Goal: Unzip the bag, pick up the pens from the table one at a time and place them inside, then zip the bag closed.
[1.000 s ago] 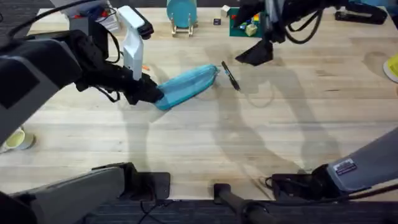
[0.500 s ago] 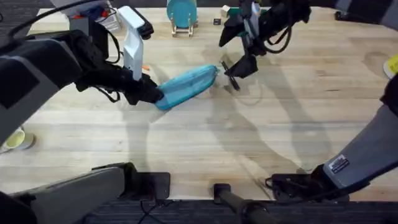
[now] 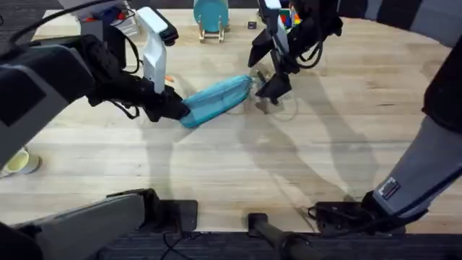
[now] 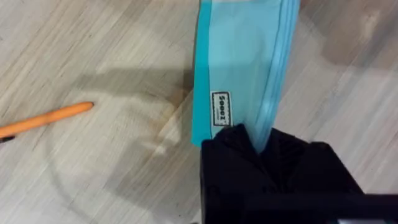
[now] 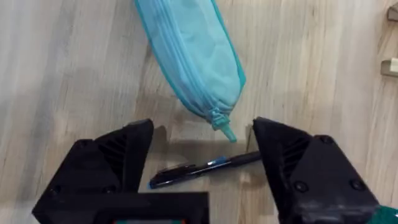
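Observation:
The light blue bag (image 3: 216,100) is held slantwise over the table (image 3: 231,166), its zipper shut. My left gripper (image 3: 176,110) is shut on the bag's left end; in the left wrist view its black fingers (image 4: 261,146) pinch the edge of the bag (image 4: 239,62). The right gripper (image 3: 270,88) hangs open just over the bag's right end. The right wrist view shows its fingers (image 5: 121,152) spread either side of the zipper pull (image 5: 225,132) and the black pen (image 5: 205,167), touching neither. The orange pen (image 4: 46,118) lies on the table beside the bag's left end.
A round teal object on a wooden stand (image 3: 211,16) and a box of coloured pieces (image 3: 286,16) stand at the back. A white device (image 3: 155,43) rises behind my left arm. A tape roll (image 3: 18,162) sits at the left edge.
The right gripper has swung left and toward the front, from the back of the table to the bag's right end, over the black pen. The left gripper and bag have stayed put.

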